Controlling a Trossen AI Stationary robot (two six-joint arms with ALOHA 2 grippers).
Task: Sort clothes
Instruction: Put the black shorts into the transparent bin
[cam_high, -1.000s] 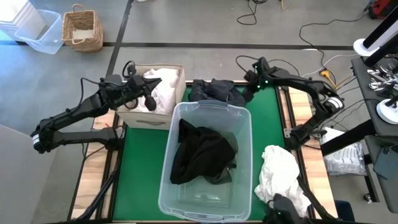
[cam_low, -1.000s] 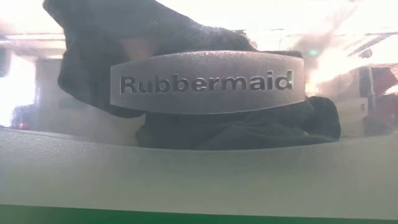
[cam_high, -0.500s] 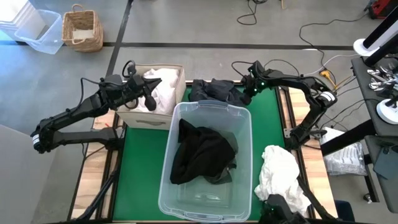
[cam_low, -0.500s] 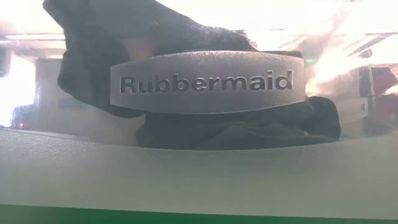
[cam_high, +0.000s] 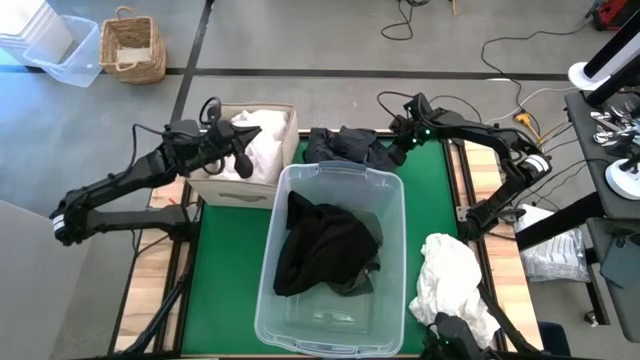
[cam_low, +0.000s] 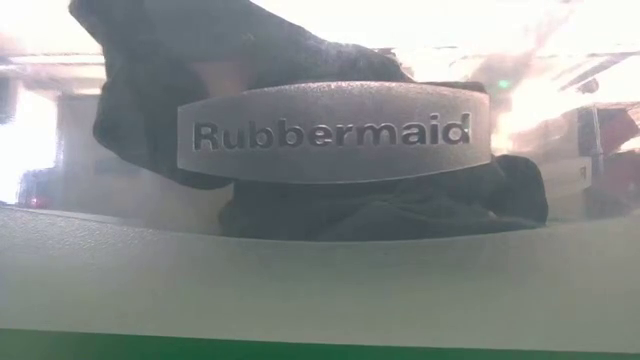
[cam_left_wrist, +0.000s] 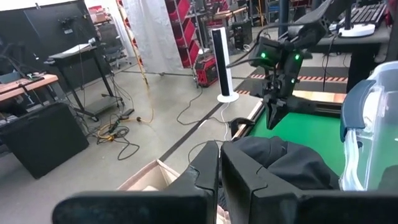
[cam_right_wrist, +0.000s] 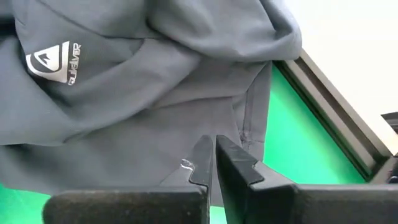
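Observation:
A charcoal garment (cam_high: 345, 148) with a white logo (cam_right_wrist: 53, 59) lies bunched on the green mat at the far edge, behind the clear tub (cam_high: 340, 175). My right gripper (cam_high: 403, 140) hangs shut just above that garment's right edge (cam_right_wrist: 249, 124), apart from it in the left wrist view (cam_left_wrist: 273, 121). My left gripper (cam_high: 240, 160) is shut and hovers over the beige box (cam_high: 215, 185), which holds white clothes (cam_high: 262, 150). A black garment (cam_high: 325, 245) lies in the tub. A white garment (cam_high: 455, 280) lies crumpled on the table's near right.
The tub fills the mat's middle and blocks the low view with its labelled wall (cam_low: 330, 132). Bare green mat (cam_high: 430, 195) shows right of the tub. A wicker basket (cam_high: 132, 45) and another clear bin (cam_high: 62, 52) stand on the floor beyond the table.
My right arm swung a little toward the table's left over the charcoal garment, then came back to about where it was. The clothes lie as before.

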